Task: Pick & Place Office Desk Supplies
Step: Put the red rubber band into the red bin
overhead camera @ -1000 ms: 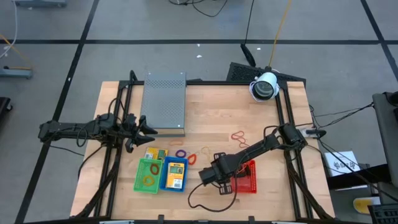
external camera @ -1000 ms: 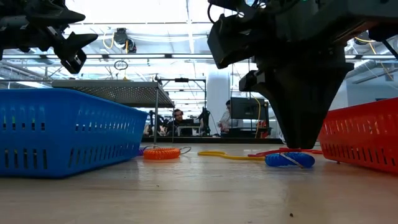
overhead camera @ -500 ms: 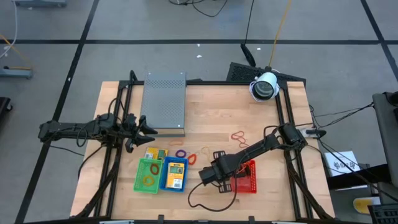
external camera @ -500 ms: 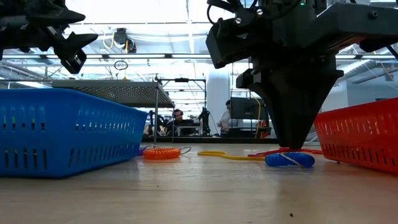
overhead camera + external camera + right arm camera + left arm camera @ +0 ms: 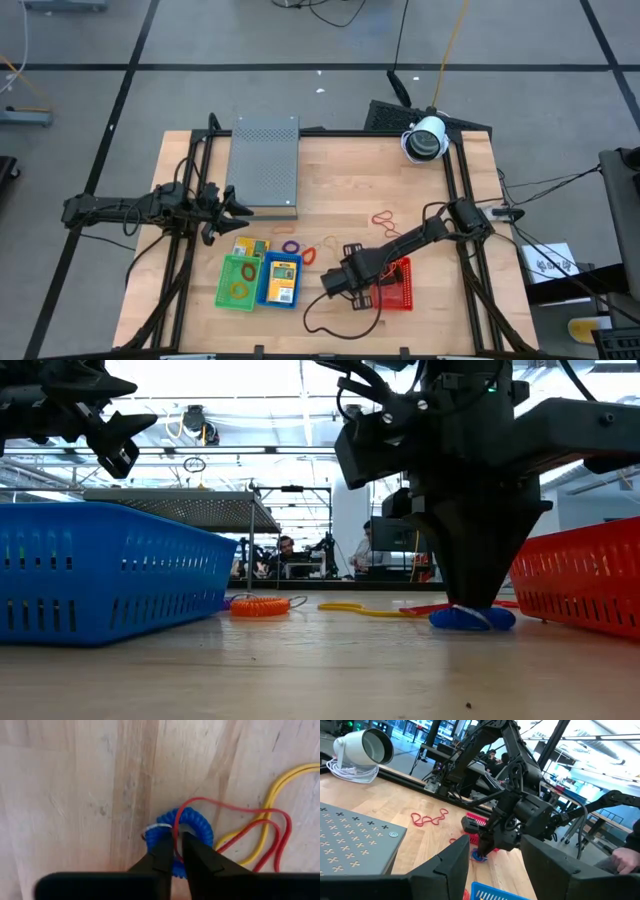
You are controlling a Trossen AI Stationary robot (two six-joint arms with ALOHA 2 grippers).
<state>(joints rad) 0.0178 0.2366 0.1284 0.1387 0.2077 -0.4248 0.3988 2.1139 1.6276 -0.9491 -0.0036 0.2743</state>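
Note:
My right gripper (image 5: 176,839) points down at the table between the blue basket (image 5: 280,280) and the red basket (image 5: 398,284), shut on a blue coiled band (image 5: 196,827) that lies on the wood. A red band (image 5: 235,812) and a yellow band (image 5: 280,782) lie tangled by it. An orange coil (image 5: 259,606) and a purple loop (image 5: 291,246) rest flat on the table farther left. Yellow packets (image 5: 250,246) lie above the green basket (image 5: 238,282) and in the blue one. My left gripper (image 5: 232,205) hangs open in the air near the grey box (image 5: 265,165). My right gripper pinches the blue coiled band's rim (image 5: 161,831) between its two fingers, from above, pointing down. The red band's strand (image 5: 176,827) runs into the narrow gap between the fingers. In the low view the coil (image 5: 470,618) lies flat on the table under the fingertips.
The grey perforated box stands at the table's far left. A white camera (image 5: 425,138) sits at the far right corner. More red bands (image 5: 385,217) lie beyond the right gripper. People sit at desks in the room behind (image 5: 287,545).
The right gripper has come down a little onto the blue coiled band, its fingertips now reaching the coil on the table. The left arm has kept still.

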